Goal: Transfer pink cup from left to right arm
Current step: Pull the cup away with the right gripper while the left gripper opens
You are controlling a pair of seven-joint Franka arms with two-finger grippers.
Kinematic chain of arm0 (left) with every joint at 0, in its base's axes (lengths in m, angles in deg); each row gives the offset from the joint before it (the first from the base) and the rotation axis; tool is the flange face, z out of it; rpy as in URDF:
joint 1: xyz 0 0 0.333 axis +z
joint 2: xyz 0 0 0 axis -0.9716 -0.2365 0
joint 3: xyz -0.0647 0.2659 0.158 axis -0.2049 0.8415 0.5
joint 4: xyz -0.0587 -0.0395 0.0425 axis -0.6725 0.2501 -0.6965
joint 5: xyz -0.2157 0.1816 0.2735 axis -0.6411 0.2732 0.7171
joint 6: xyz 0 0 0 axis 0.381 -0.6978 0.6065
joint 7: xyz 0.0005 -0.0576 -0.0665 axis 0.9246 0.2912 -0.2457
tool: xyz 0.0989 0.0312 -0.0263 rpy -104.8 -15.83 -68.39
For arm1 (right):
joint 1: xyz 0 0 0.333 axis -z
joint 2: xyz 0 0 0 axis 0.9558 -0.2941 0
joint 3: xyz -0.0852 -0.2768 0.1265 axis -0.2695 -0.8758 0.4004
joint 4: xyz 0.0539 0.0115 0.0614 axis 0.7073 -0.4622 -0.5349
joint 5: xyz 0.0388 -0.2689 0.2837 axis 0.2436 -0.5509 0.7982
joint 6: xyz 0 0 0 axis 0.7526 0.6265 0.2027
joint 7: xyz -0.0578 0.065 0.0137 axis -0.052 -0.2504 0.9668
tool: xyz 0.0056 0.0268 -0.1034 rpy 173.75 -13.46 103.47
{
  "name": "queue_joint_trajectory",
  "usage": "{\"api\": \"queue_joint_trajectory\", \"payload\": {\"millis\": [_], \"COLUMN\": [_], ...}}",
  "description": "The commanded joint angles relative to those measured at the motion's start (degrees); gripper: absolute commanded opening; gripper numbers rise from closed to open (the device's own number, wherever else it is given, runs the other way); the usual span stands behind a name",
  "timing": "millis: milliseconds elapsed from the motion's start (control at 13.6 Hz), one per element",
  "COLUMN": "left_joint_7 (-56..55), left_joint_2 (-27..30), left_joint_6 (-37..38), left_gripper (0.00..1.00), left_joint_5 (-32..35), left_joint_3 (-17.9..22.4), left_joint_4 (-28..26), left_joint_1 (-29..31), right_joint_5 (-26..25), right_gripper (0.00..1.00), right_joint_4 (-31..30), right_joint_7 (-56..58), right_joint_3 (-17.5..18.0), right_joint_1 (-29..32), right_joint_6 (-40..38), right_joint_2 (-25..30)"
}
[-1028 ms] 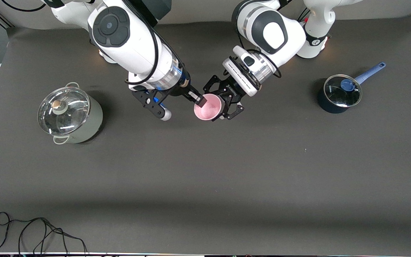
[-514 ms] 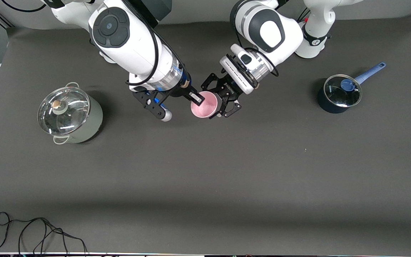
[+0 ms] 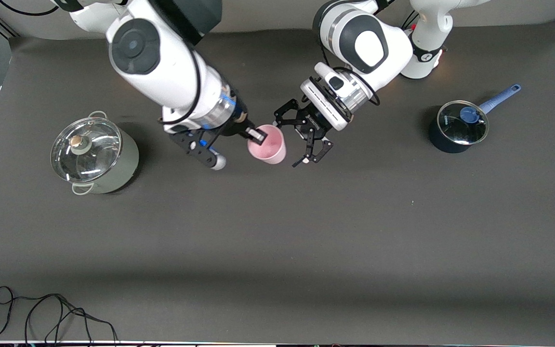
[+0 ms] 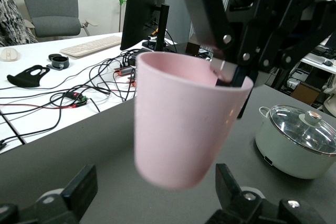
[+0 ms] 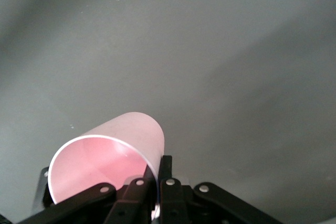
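Observation:
The pink cup (image 3: 269, 144) hangs in the air over the middle of the table, its mouth tipped toward the front camera. My right gripper (image 3: 257, 135) is shut on its rim, one slim finger inside and one outside the wall. The right wrist view shows the cup (image 5: 113, 150) pinched at the right gripper (image 5: 157, 174). My left gripper (image 3: 297, 140) is open beside the cup and apart from it. In the left wrist view the cup (image 4: 184, 124) hangs from the right gripper (image 4: 231, 74), with the left gripper (image 4: 156, 195) spread wide below it.
A pale green pot with a glass lid (image 3: 92, 154) stands toward the right arm's end; it also shows in the left wrist view (image 4: 294, 140). A dark blue saucepan with a lid (image 3: 458, 126) stands toward the left arm's end. A black cable (image 3: 41, 313) lies near the front edge.
My left gripper has opened and let go of the cup, then stayed in place. The right gripper has carried the cup toward the right arm's end.

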Motion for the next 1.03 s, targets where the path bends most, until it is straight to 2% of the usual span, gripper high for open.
{"api": "queue_joint_trajectory", "payload": {"millis": [0,294,441,587,734,808,955], "left_joint_7": [-2.18,-3.6,-3.34,-3.86,-3.6,-3.6,-3.6], "left_joint_2": [-0.53,-2.82,-3.97,-4.67,-6.08,-6.34,-6.96], "left_joint_6": [-0.99,-1.6,-4.32,-4.42,-3.81,-3.81,-3.63], "left_gripper": [1.0,1.0,1.0,1.0,1.0,1.0,1.0], "left_joint_5": [-0.88,-0.79,-0.7,-0.7,1.48,4.46,5.98], "left_joint_3": [0.32,2.69,2.78,2.6,2.69,2.69,2.78], "left_joint_4": [0.04,-1.64,-2.16,-2.17,-1.38,-1.29,-0.76], "left_joint_1": [0.24,2.51,4.27,7.34,8.93,9.55,10.17], "right_joint_5": [1.04,0.17,-0.28,-4.29,-11.15,-11.44,-11.18], "right_gripper": [0.0,0.0,0.0,0.0,0.0,0.0,0.0], "right_joint_4": [0.95,0.86,-0.01,-5.35,-11.32,-13.96,-21.16], "right_joint_7": [7.18,23.07,28.63,38.17,51.71,53.77,54.23], "right_joint_3": [-0.37,-0.9,-1.6,-3.35,-5.29,-6.43,-7.76], "right_joint_1": [3.3,12.78,17.53,20.0,20.01,20.01,19.93], "right_joint_6": [-4.98,-18.76,-22.65,-23.2,-22.06,-20.14,-14.53], "right_joint_2": [0.42,3.4,5.07,8.75,11.14,11.84,14.12]}}
